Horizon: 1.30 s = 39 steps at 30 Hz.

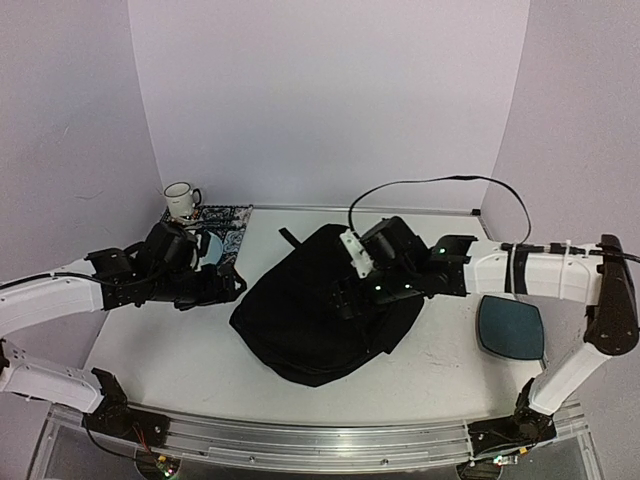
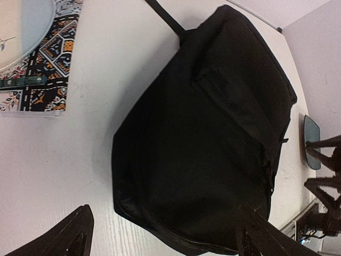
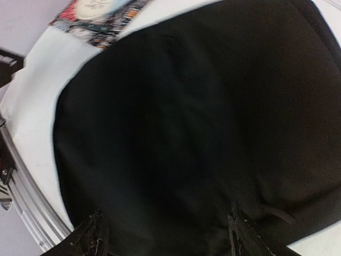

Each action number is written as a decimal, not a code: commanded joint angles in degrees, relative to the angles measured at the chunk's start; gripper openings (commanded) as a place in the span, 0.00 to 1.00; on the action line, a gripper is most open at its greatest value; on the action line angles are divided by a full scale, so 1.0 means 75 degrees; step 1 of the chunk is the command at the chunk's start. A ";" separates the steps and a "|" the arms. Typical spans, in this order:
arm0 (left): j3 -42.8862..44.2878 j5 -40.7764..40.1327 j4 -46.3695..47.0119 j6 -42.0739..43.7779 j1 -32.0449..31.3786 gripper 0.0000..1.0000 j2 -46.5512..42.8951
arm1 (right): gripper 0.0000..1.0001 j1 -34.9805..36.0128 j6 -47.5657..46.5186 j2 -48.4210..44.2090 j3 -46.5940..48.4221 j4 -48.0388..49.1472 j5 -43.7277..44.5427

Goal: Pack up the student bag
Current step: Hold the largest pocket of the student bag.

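Table [image 1: 160,360], contents from left to right. Left gripper [image 1: 228,281] [image 2: 165,241]: jaws spread wide and holding nothing, low over bare table, pointing right at the bag's left flank, near it but apart. White mug [image 1: 181,198]: upright at the far left corner, touching or just behind a patterned mat [image 1: 228,226] lying flat. Student bag [image 1: 300,325] [image 2: 213,138] [image 3: 186,122]: large black backpack, slumped flat at the table's centre, one strap [image 1: 289,238] trailing off its far edge. No opening or lining shows in any view, and its long axis seems to run obliquely from the far strap end toward the near edge. Right gripper [image 1: 347,297] [image 3: 165,234]: directly above the bag's upper right part, jaws parted and aimed down at the fabric, with nothing visibly pinched between them. Dark-teal rounded pad [image 1: 511,327]: flat on the table at right, well apart from the bag. Judgement: the right arm is the nearer one, with the bag straight beneath its jaws, while the bag lies sideways from the left jaws.
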 commanded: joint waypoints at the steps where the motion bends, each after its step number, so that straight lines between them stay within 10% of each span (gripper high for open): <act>1: 0.0814 -0.0217 0.0182 -0.0129 -0.0577 0.93 0.0341 | 0.77 -0.0723 0.0692 -0.0810 -0.1069 -0.0403 0.0125; 26: 0.3464 0.0274 0.0738 -0.0131 -0.2972 0.84 0.4225 | 0.87 -0.1852 0.2970 -0.0034 -0.3145 0.2264 -0.1096; 39: 0.3804 0.0837 0.1292 -0.0777 -0.3021 0.69 0.5565 | 0.17 -0.1813 0.3300 0.0106 -0.3119 0.3586 -0.1903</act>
